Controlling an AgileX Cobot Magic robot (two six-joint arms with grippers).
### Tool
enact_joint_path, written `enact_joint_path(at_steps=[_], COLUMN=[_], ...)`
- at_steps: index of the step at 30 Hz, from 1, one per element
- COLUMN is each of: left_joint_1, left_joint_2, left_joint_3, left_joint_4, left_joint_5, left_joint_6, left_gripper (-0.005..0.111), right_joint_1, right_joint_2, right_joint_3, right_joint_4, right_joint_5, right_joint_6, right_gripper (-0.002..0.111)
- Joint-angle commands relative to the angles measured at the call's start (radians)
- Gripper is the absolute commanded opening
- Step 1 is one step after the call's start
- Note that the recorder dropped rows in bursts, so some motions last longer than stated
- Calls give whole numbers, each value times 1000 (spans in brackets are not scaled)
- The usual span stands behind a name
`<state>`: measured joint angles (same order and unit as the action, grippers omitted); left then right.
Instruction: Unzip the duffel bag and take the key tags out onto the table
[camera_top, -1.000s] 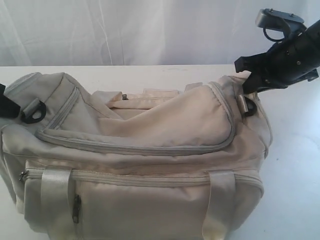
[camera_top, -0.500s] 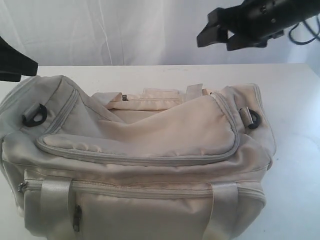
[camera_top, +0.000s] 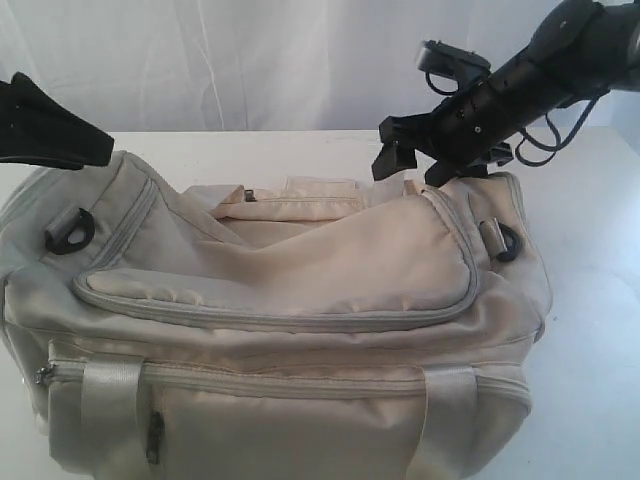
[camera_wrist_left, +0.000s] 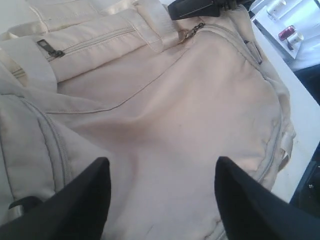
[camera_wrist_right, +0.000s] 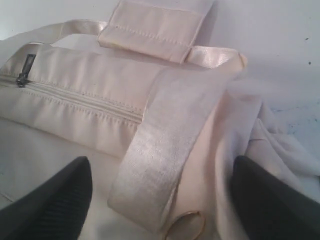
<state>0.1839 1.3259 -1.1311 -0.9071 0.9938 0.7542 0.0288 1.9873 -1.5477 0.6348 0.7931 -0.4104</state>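
The cream duffel bag (camera_top: 300, 280) lies on the white table (camera_top: 590, 330) with its grey flap zipper (camera_top: 270, 320) shut. The key tags are hidden. My left gripper (camera_wrist_left: 162, 160) hangs open over the bag's top flap (camera_wrist_left: 165, 115); in the exterior view it shows as a black shape (camera_top: 85, 148) above the bag's left end. My right gripper (camera_top: 410, 165) is open above the bag's back right corner. Its fingers straddle a shiny webbing strap (camera_wrist_right: 165, 150) without gripping it, and its midpoint (camera_wrist_right: 161, 160) is over that strap.
Black D-rings sit at the left end (camera_top: 68, 230) and right end (camera_top: 505, 240). A metal zipper pull (camera_wrist_left: 195, 30) lies near the far strap, another (camera_wrist_right: 22, 75) on the back pocket. A white curtain (camera_top: 250, 60) stands behind. A shelf with small bottles (camera_wrist_left: 287, 32) is beyond the table.
Both grippers have let go of the bag's ends and opened. The right one rose, then swung in over the back strap. The left one lifted off the left D-ring. The bag settled.
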Motion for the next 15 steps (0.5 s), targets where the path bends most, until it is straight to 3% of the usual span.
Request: enact_joint_path(at_steps=[1, 4, 7, 9, 15], left_joint_1=[-29, -36, -36, -36, -36], left_joint_2=[-11, -11, -11, -11, -11], left_joint_3=[51, 67, 70, 70, 70], left_joint_4=[-20, -30, -42, -42, -46], left_joint_5=[-59, -80, -85, -85, -87], left_joint_6=[25, 28, 28, 28, 30], left_gripper=[64, 64, 64, 64, 64], right_joint_1=[9, 20, 22, 24, 22], right_joint_2=[50, 74, 95, 99, 69], right_joint_3=[-20, -29, -38, -38, -41], right_joint_4=[81, 154, 179, 193, 228], right_joint_5=[11, 12, -1, -14, -58], right_joint_6=[-62, -110, -110, -110, -113], right_gripper=[72, 71, 63, 50, 0])
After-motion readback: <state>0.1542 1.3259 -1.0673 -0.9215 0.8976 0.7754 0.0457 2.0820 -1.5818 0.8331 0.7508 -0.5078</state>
